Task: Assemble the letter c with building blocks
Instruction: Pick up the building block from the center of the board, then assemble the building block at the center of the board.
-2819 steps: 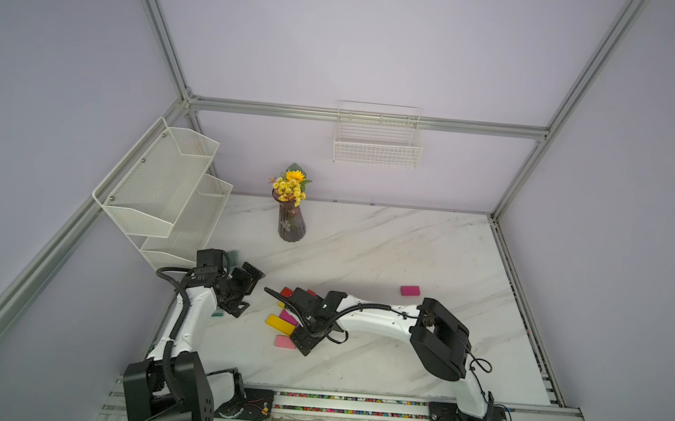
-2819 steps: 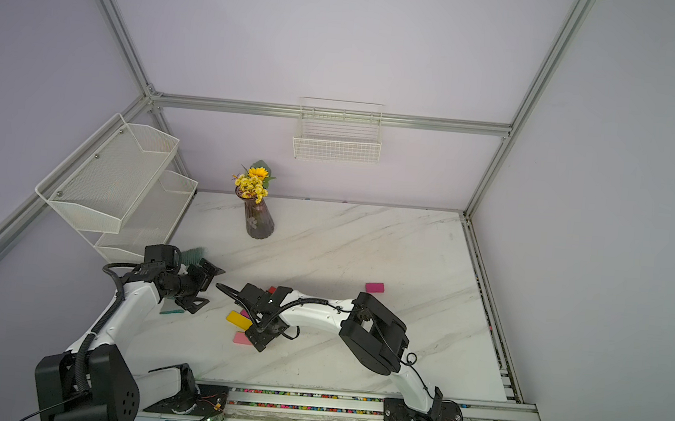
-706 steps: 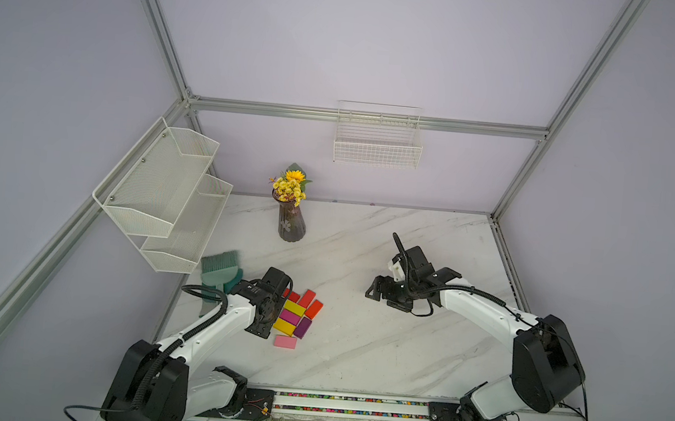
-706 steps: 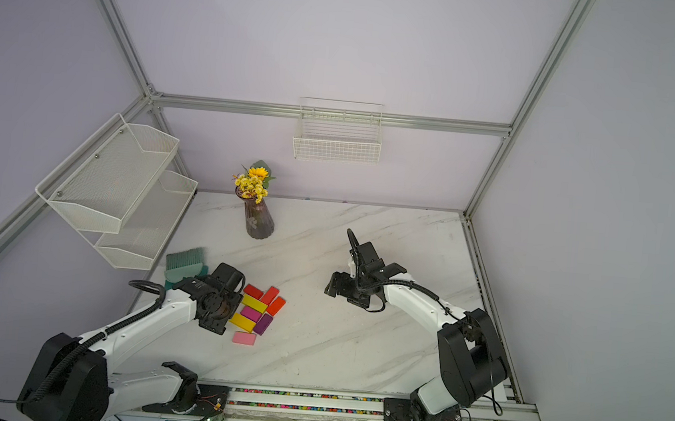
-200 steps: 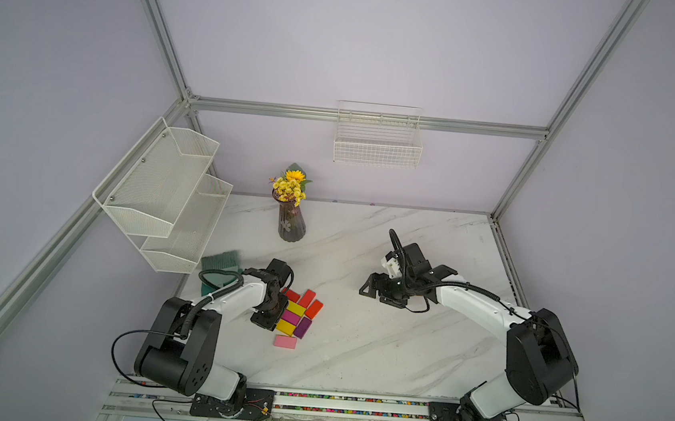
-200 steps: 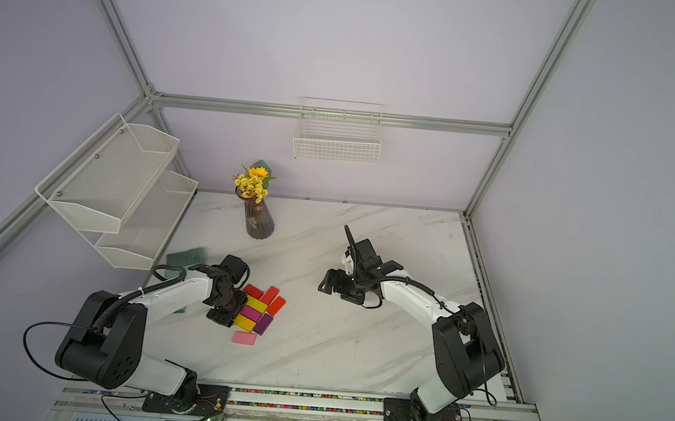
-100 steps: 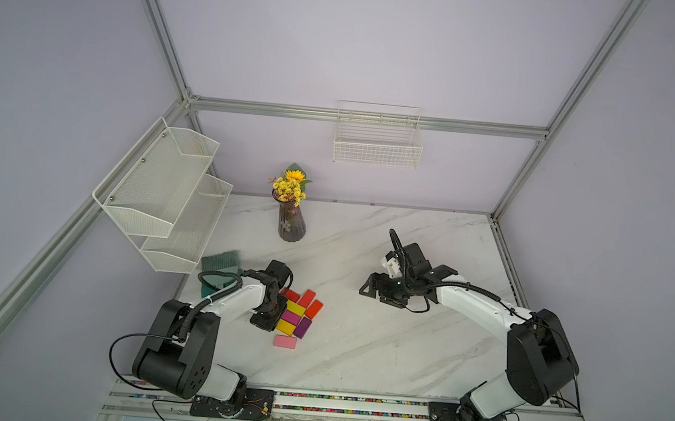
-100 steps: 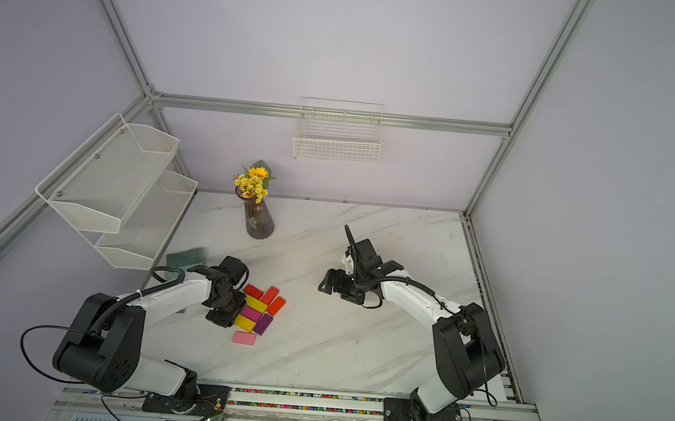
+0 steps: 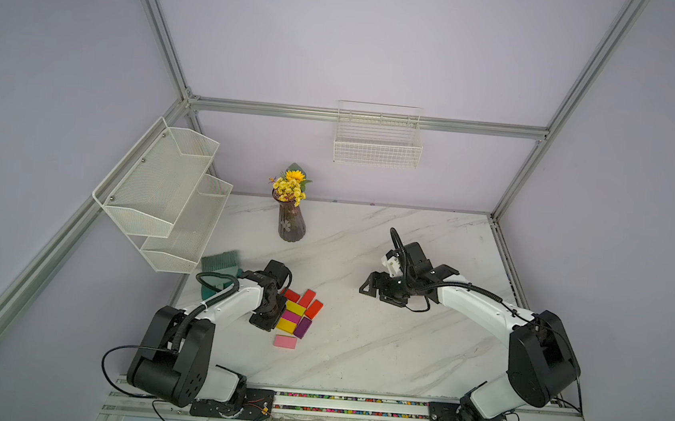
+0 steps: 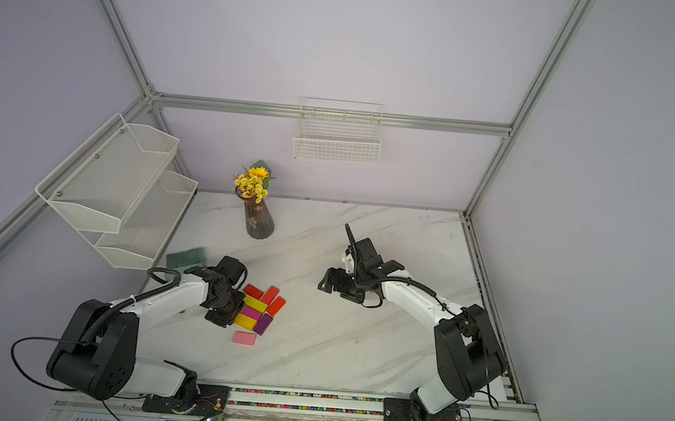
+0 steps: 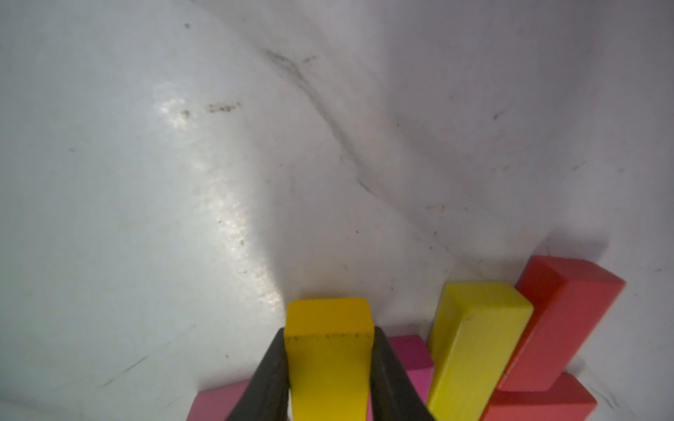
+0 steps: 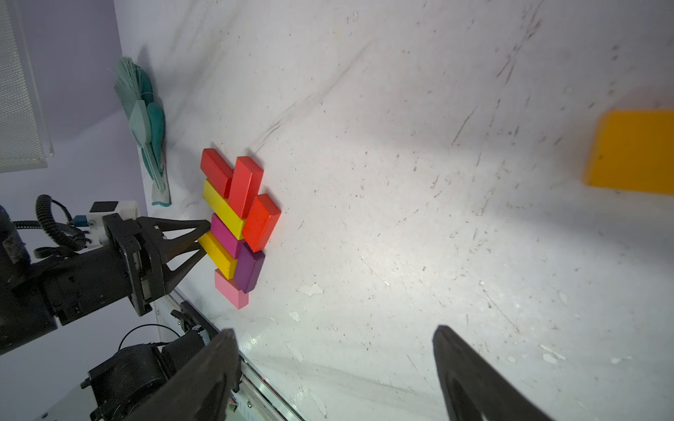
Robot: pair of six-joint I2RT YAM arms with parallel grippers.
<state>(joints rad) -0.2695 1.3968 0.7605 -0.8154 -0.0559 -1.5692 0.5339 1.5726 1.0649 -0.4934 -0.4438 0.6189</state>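
Left wrist view showed my left claw (image 11: 328, 337) clamped on the end of a yellow block (image 11: 328, 315), with black fingers (image 11: 271, 371) pressed against both its sides. That block lay in the cluster of blocks (image 9: 295, 308) near the desk's (image 9: 357, 346) left edge. It touched a magenta block (image 9: 291, 317) and a purple block (image 9: 303, 327). A pink block (image 9: 285, 341) sat just beside them, toward the front edge. My right claw (image 12: 333, 330) hung over the desk's middle, well apart from the cluster, jaws spread wide with nothing between them. One orange-yellow block (image 12: 634, 153) lay near it.
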